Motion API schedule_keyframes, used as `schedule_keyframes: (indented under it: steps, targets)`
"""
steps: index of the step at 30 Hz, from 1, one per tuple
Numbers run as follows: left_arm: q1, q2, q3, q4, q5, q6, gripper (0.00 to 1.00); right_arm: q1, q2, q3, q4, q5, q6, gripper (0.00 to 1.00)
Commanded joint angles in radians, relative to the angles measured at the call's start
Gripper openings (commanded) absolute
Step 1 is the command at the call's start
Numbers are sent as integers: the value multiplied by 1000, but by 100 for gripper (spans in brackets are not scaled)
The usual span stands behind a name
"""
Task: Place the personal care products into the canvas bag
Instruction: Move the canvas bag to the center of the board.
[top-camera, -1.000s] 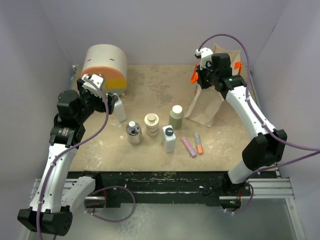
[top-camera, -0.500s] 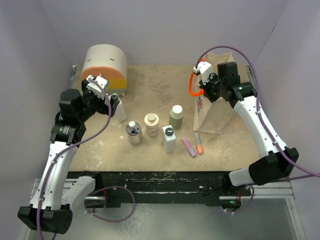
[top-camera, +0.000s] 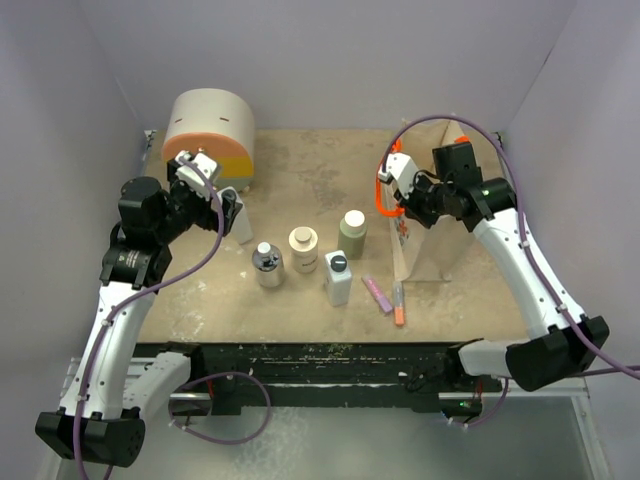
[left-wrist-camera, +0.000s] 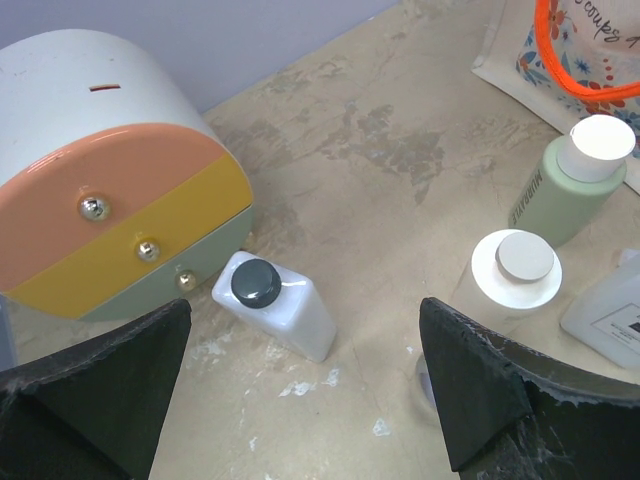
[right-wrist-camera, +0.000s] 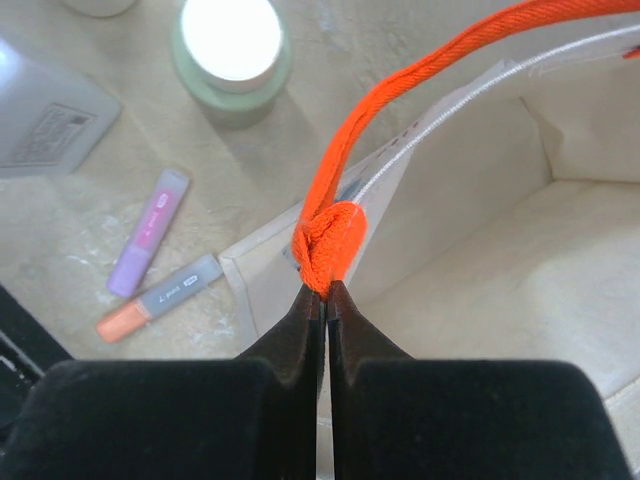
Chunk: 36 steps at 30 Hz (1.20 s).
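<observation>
The beige canvas bag (top-camera: 428, 245) stands at the right, mouth open (right-wrist-camera: 520, 260). My right gripper (top-camera: 388, 192) is shut on its orange handle (right-wrist-camera: 400, 100), pinching it at the tips (right-wrist-camera: 322, 292). In a row stand the clear-grey bottle (top-camera: 267, 266), cream jar (top-camera: 303, 249), green bottle (top-camera: 352, 233) and a white bottle with black cap (top-camera: 338, 278). The second white bottle (top-camera: 240, 220) stands by the drawer box. My left gripper (top-camera: 220, 205) is open above it (left-wrist-camera: 275, 305), not touching it. The left wrist view also shows the jar (left-wrist-camera: 515, 270) and green bottle (left-wrist-camera: 570, 185).
The round cream, orange and yellow drawer box (top-camera: 208, 138) sits at the back left. A pink marker (top-camera: 377, 293) and an orange-tipped grey marker (top-camera: 399, 303) lie in front of the bag. Grey walls close in the table on three sides.
My right gripper has pulled the bag by its handle toward the front; the bag now stands nearer the markers. The left gripper has shifted only slightly.
</observation>
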Motion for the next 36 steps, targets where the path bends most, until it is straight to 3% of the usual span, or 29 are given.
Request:
schedule_keyframes:
  steps: [1,7,11,16,18,21,23,28,36]
  targets:
    - [5,2,47,5,38,19,99,20,-28,-10,-75,-118,-29,0]
    - [5,6,48,1,56,18,99,31,-54,-35,-56,-169,-27,0]
    - [6,3,47,-4,66,20,99,38,-65,-35,-24,-125,-10,1]
    - [6,1,46,-8,74,26,99,39,-113,6,75,-21,24,31]
    - [6,2,51,-12,73,25,99,39,-122,36,111,-19,35,42]
    - [6,3,63,-19,69,28,99,45,-124,81,162,-42,53,66]
    - [6,5,70,-22,61,27,99,54,-118,106,186,-66,65,75]
    - [8,8,87,-26,18,21,99,111,-44,164,203,-85,88,78]
    - [26,5,110,-21,-102,9,99,250,137,205,233,39,108,80]
